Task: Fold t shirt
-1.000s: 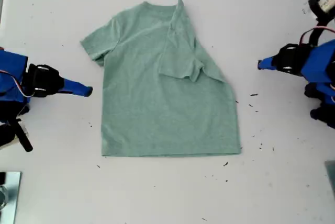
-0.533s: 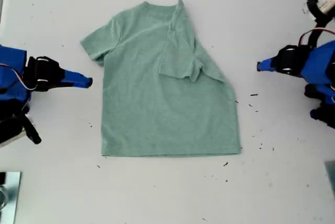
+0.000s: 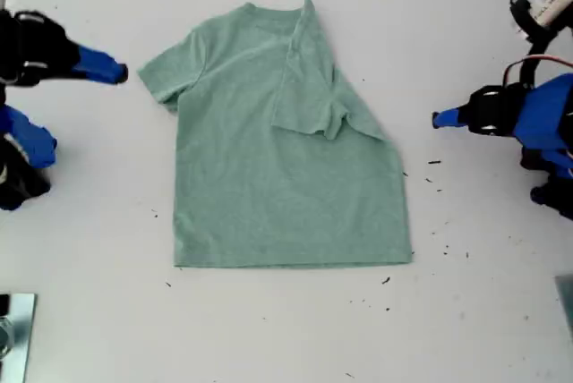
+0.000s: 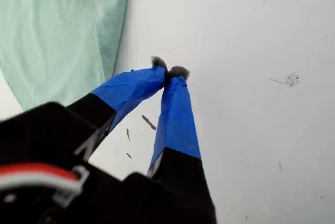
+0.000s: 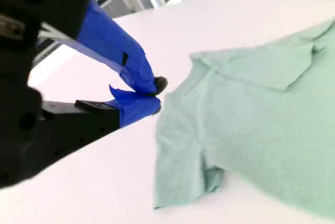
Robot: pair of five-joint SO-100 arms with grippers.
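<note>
The t shirt (image 3: 285, 146) lies flat on the white table (image 3: 474, 311), neck away from the exterior camera, one sleeve and side folded in over the chest while the other sleeve (image 3: 166, 74) lies spread. Near that spread sleeve, our second gripper (image 5: 157, 94) hovers with its blue-taped fingers (image 5: 137, 106) closed tip to tip, holding nothing. Off the shirt's folded side, well apart from the cloth, our first gripper (image 4: 170, 71) has its fingers (image 4: 175, 114) pressed together, empty.
</note>
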